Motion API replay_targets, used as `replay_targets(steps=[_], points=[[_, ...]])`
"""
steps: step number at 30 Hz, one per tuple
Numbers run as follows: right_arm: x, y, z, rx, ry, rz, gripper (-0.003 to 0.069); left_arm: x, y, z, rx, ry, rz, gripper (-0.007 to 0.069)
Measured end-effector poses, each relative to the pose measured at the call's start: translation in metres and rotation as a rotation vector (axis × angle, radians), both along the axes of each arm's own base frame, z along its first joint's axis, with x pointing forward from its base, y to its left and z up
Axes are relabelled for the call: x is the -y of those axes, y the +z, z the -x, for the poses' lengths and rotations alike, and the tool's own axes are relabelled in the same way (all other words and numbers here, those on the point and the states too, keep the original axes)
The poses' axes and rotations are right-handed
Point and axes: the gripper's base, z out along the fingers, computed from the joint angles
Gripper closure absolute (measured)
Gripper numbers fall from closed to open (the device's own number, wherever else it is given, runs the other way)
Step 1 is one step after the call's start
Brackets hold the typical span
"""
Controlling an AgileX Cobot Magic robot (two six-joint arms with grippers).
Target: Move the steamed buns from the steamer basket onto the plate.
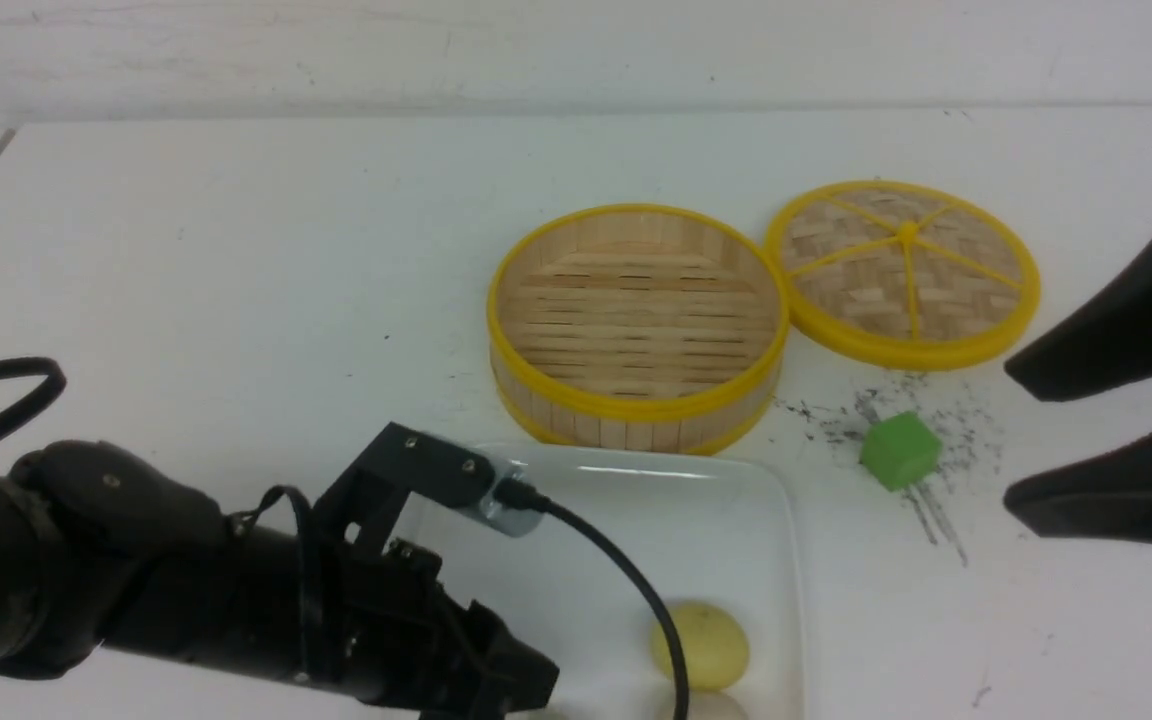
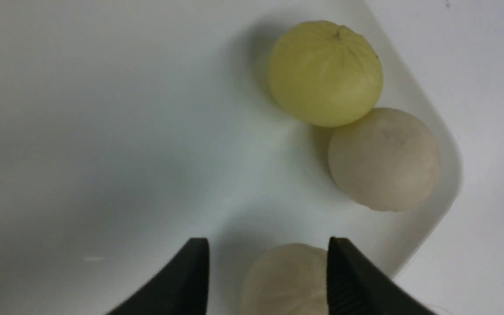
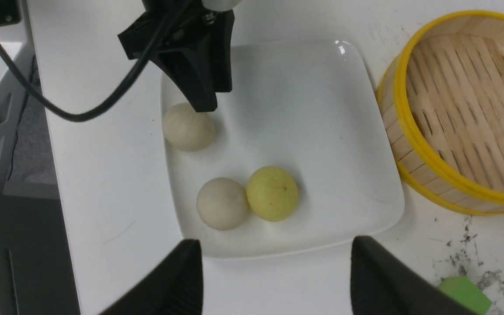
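On the plate [image 3: 322, 109] sit three steamed buns [image 3: 272, 193], left gripper [image 2: 268, 241] unclenched astride one, right gripper [image 3: 276, 241] spread empty.

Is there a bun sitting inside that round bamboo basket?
No: the front view shows only bare slats on the floor of the steamer basket, and the right wrist view shows all three steamed buns lying on the plate.

Plate [image 1: 736, 520] centre lies bare; buns [image 1: 699, 645] crowd its 5 o'clock corner, left arm [image 1: 186, 590] overhangs 8 o'clock, steamer basket [image 1: 636, 320] walls 12 o'clock
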Motion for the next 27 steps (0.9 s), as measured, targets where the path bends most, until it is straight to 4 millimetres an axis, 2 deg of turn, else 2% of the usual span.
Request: replay_targets(steps=[2, 5, 8, 10, 11, 12, 14, 15, 16, 17, 18, 19, 20, 21, 22, 26, 27], points=[[0.000, 0.000, 0.000, -0.001, 0.000, 0.000, 0.0206, 0.000, 0.001, -0.003, 0.016, 0.017, -0.006, 0.0193], [0.000, 0.000, 0.000, 0.000, 0.000, 0.000, 0.0206, 0.003, 0.012, -0.013, 0.065, 0.027, 0.009, 0.0171], [0.000, 0.000, -0.001, 0.008, -0.004, -0.004, 0.0206, 0.009, 0.031, -0.027, 0.130, 0.029, 0.040, 0.0173], [0.000, 0.002, -0.002, 0.027, -0.008, -0.012, 0.0206, 0.014, 0.053, -0.039, 0.203, 0.031, 0.072, 0.0177], [-0.001, 0.002, -0.003, 0.032, -0.011, -0.014, 0.0206, 0.015, 0.055, -0.041, 0.210, 0.031, 0.075, 0.0178], [-0.001, 0.004, -0.005, 0.061, -0.024, -0.030, 0.0206, 0.018, 0.077, -0.050, 0.286, 0.037, 0.105, 0.0179], [-0.001, 0.008, -0.008, 0.105, -0.047, -0.057, 0.0206, 0.020, 0.103, -0.057, 0.370, 0.048, 0.136, 0.0180], [-0.001, 0.008, -0.008, 0.112, -0.050, -0.061, 0.0206, 0.020, 0.107, -0.057, 0.385, 0.052, 0.141, 0.0180], [0.000, 0.013, -0.009, 0.162, -0.074, -0.090, 0.0206, 0.019, 0.133, -0.059, 0.476, 0.070, 0.170, 0.0180], [0.001, 0.019, -0.009, 0.213, -0.099, -0.122, 0.0206, 0.018, 0.153, -0.058, 0.542, 0.082, 0.189, 0.0180], [0.002, 0.020, -0.009, 0.222, -0.104, -0.127, 0.0206, 0.017, 0.154, -0.058, 0.550, 0.084, 0.189, 0.0180], [0.003, 0.025, -0.010, 0.268, -0.126, -0.153, 0.0206, 0.014, 0.171, -0.055, 0.613, 0.102, 0.204, 0.0180], [0.007, 0.035, -0.008, 0.353, -0.161, -0.192, 0.0206, 0.006, 0.201, -0.048, 0.730, 0.137, 0.223, 0.0180], [0.008, 0.037, -0.008, 0.369, -0.170, -0.201, 0.0206, 0.006, 0.202, -0.048, 0.733, 0.137, 0.224, 0.0180], [0.013, 0.046, -0.005, 0.447, -0.202, -0.234, 0.0206, -0.003, 0.227, -0.037, 0.844, 0.178, 0.231, 0.0180], [0.025, 0.062, 0.006, 0.591, -0.266, -0.272, 0.0206, -0.027, 0.265, -0.006, 1.058, 0.252, 0.220, 0.0180], [0.027, 0.063, 0.007, 0.598, -0.272, -0.274, 0.0206, -0.028, 0.267, -0.004, 1.068, 0.255, 0.219, 0.0180]])
